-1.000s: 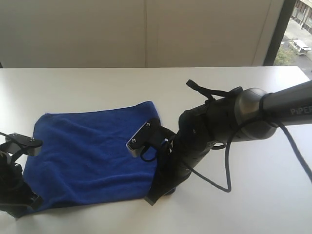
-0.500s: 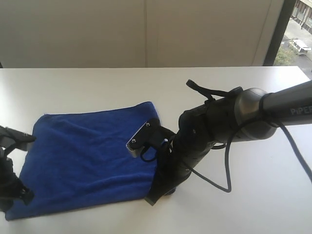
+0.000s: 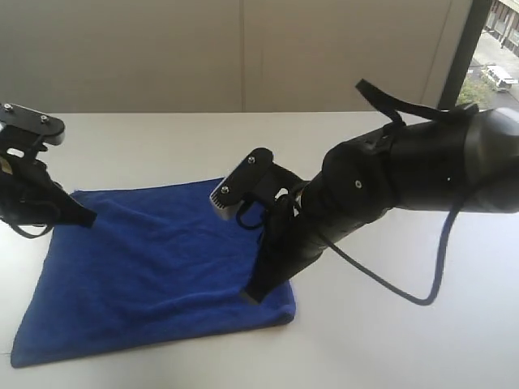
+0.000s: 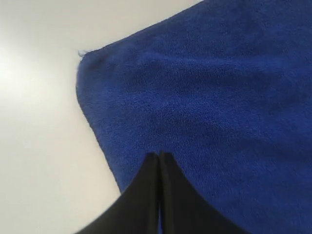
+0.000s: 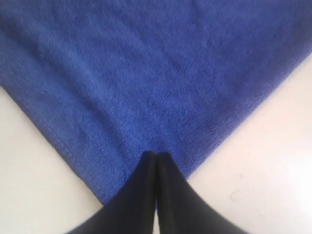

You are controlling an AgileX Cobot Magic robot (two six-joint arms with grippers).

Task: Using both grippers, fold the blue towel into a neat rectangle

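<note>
The blue towel (image 3: 154,267) lies flat on the white table (image 3: 162,138) as a broad rectangle. My left gripper (image 3: 84,219) hangs at the towel's far-left corner. In the left wrist view its black fingers (image 4: 159,155) are pressed together above the towel (image 4: 219,97), with nothing between them. My right gripper (image 3: 254,293) points down just inside the towel's near-right corner. Seen from the right wrist, it (image 5: 156,155) is also shut and empty over that corner of the cloth (image 5: 146,73). No white tag shows.
Bare white tabletop surrounds the towel on all sides. A pale wall runs behind the table, and a window (image 3: 495,49) is at the far right. A black cable (image 3: 438,259) loops down from the right arm.
My left gripper has moved from the towel's near-left corner to its far-left corner. The right arm has risen and shifted, uncovering the near-right corner. The towel lies flatter.
</note>
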